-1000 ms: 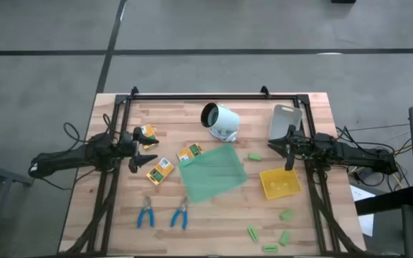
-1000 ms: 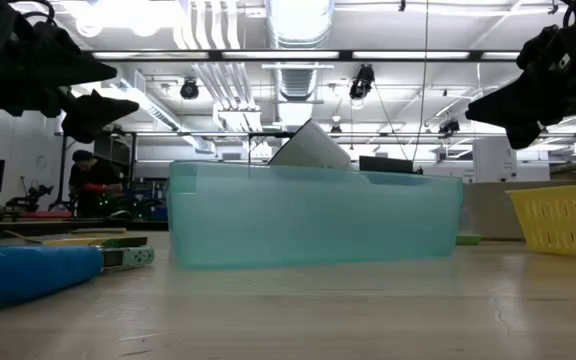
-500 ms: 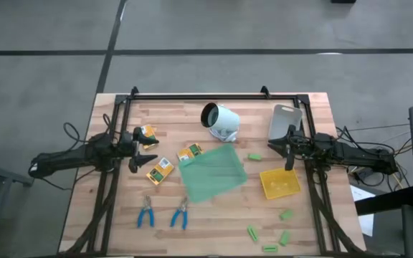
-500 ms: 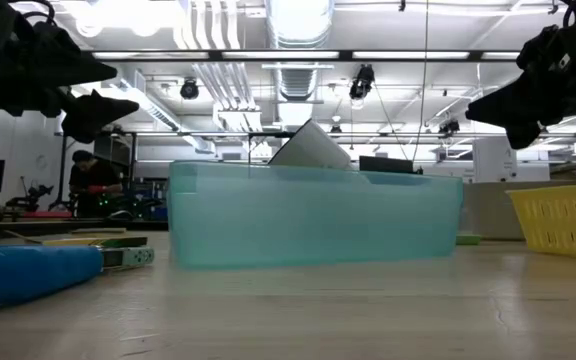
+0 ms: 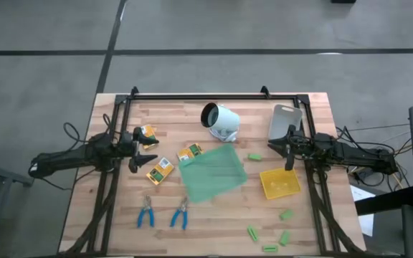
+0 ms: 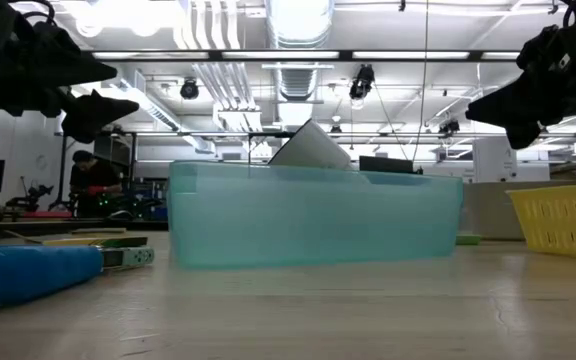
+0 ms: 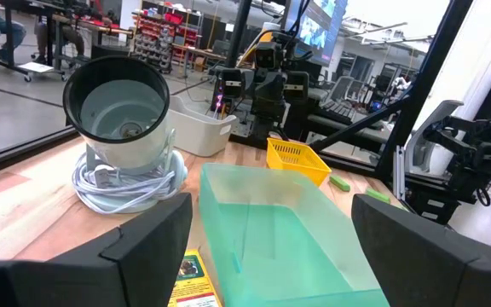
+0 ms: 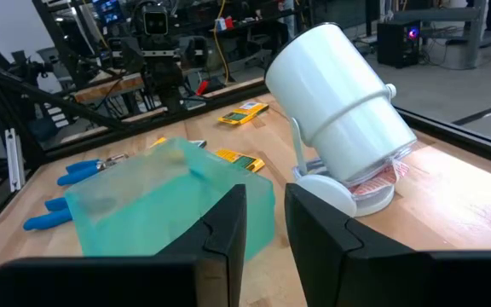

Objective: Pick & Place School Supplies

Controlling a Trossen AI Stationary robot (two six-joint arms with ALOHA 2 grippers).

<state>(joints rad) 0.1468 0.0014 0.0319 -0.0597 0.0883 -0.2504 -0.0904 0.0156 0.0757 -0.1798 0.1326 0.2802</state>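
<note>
— Packets (image 5: 159, 169), scissors (image 5: 146, 213) and green blocks (image 5: 286, 214) all lie loose on the table (image 5: 307, 107); nothing's in the yellow tray (image 5: 290, 192) yet.
— And the arms?
— Left gripper (image 5: 145, 153) hovers by the packets, spread wide, empty. Right gripper (image 5: 287, 152) nearly closed, holding nothing.

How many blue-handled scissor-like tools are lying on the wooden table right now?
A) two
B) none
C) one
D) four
A: the high view shows two blue-handled scissor-like tools, one beside the other, lying near the front edge of the table, in front of the green tray.
</note>
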